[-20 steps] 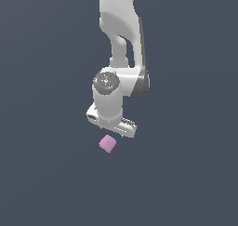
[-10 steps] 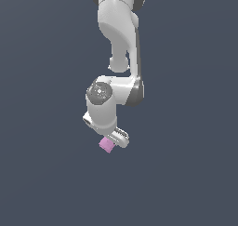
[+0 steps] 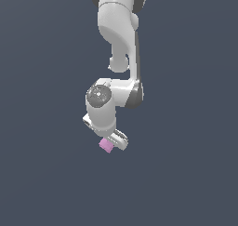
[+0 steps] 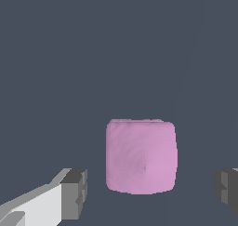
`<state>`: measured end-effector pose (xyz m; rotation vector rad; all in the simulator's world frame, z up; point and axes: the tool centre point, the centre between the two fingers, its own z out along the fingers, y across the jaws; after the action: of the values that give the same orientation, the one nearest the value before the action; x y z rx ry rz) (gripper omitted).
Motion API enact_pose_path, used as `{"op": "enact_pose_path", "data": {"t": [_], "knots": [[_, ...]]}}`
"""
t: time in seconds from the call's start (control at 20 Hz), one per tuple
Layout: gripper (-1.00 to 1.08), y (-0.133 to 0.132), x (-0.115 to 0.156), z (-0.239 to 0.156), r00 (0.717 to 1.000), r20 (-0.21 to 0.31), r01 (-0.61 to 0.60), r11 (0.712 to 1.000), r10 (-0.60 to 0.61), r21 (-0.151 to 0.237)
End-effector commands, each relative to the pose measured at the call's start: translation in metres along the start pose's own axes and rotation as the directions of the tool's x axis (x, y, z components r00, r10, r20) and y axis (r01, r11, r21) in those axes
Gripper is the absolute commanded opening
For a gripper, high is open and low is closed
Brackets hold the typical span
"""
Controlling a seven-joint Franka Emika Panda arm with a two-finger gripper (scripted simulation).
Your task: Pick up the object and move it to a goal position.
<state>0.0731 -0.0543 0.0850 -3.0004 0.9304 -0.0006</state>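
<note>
Sitting on the plain dark ground, the pink cube (image 4: 141, 156) lies between the two dark finger pads (image 4: 74, 193), with clear gaps on both sides; neither pad touches it. Gripper (image 4: 151, 192) is spread wide, wider than the cube, holding nothing. In the exterior view the cube (image 3: 106, 145) shows just under the white gripper (image 3: 114, 140), partly hidden by it, at the end of the arm (image 3: 118, 39) reaching down from above.

Judgement: step in hand is the grasp, not yet closed. The cube sits a little nearer one pad in the wrist view, so centre it first, and lower until the pads flank its mid-height. Then close squarely on opposite flat faces, not on corners. No goal marker visible.
</note>
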Motion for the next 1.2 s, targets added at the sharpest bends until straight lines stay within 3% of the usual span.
{"op": "enact_pose_path", "data": {"t": [0.0, 0.3, 0.6, 0.65, 1.15], "knots": [[1.00, 0.001, 0.000, 0.009, 1.000, 0.001, -0.001, 1.000, 0.001, -0.001], [1.00, 0.001, -0.001, 0.040, 1.000, 0.000, -0.004, 1.000, 0.004, 0.000], [1.00, 0.000, 0.001, 0.045, 1.000, 0.000, -0.005, 1.000, 0.005, 0.000], [-1.00, 0.000, 0.001, 0.045, 1.000, 0.000, -0.005, 1.000, 0.005, 0.000], [-1.00, 0.000, 0.001, 0.045, 1.000, 0.000, -0.005, 1.000, 0.005, 0.000]]}}
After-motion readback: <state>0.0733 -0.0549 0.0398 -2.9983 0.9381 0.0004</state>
